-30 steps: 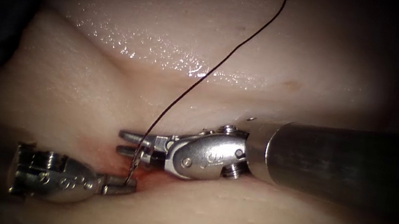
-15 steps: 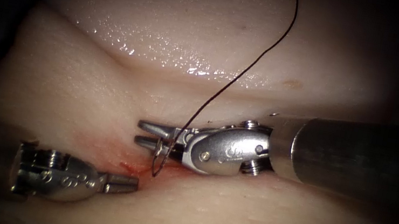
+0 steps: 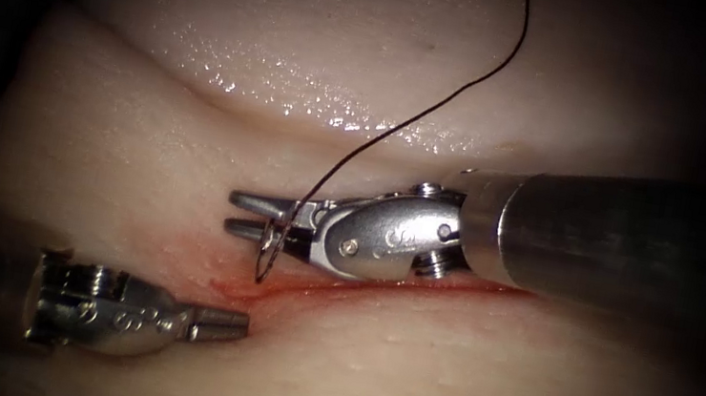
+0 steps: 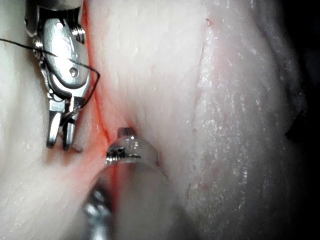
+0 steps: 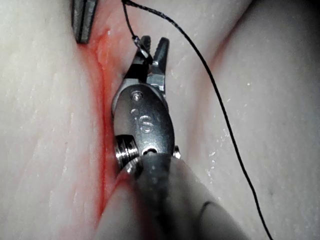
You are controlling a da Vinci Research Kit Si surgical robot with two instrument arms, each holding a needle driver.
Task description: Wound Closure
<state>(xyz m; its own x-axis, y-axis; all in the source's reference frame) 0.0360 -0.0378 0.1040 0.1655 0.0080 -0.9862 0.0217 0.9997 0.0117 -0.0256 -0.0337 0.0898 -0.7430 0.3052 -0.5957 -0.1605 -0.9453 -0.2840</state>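
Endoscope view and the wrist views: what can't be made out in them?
- Needle, held by the right end effector: the jaws cover the gripped stretch in the endoscope view. Whether its lower tip touches the tissue is too small to tell.
- Thread: its far end is cut off by the endoscope view's top edge.
- Left end effector, shut and empty: blurred in the left wrist view.

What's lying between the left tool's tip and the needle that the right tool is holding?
In the endoscope view, between the left tool and the needle held by the right tool lies only tissue wet with red fluid at the cut.
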